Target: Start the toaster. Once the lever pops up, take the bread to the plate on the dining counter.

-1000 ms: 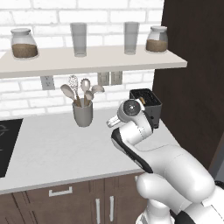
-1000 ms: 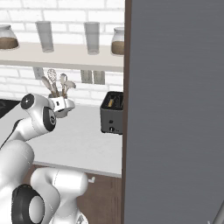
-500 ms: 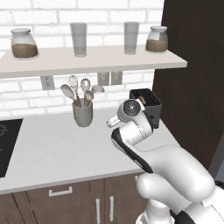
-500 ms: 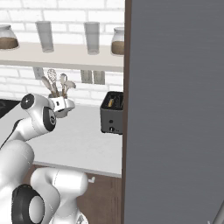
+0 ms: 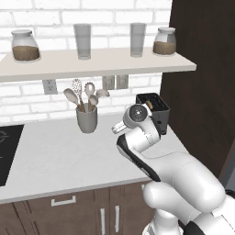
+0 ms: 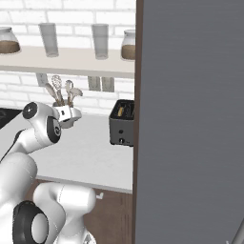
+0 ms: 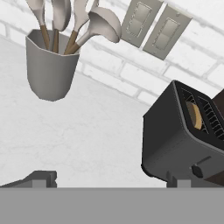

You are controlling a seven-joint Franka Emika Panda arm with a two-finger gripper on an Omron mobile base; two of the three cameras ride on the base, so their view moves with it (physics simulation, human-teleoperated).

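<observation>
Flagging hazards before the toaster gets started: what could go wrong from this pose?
1. The toaster sits tight against the dark tall panel, so an approach to its lever from that side may clip the panel.
2. The grey utensil cup stands nearby on the white counter; a wide arm swing could knock it.
3. The bread sits deep in its slot, so the open gripper may pinch poorly later.

Bright, even rendered light; soft shadows, sharp.
</observation>
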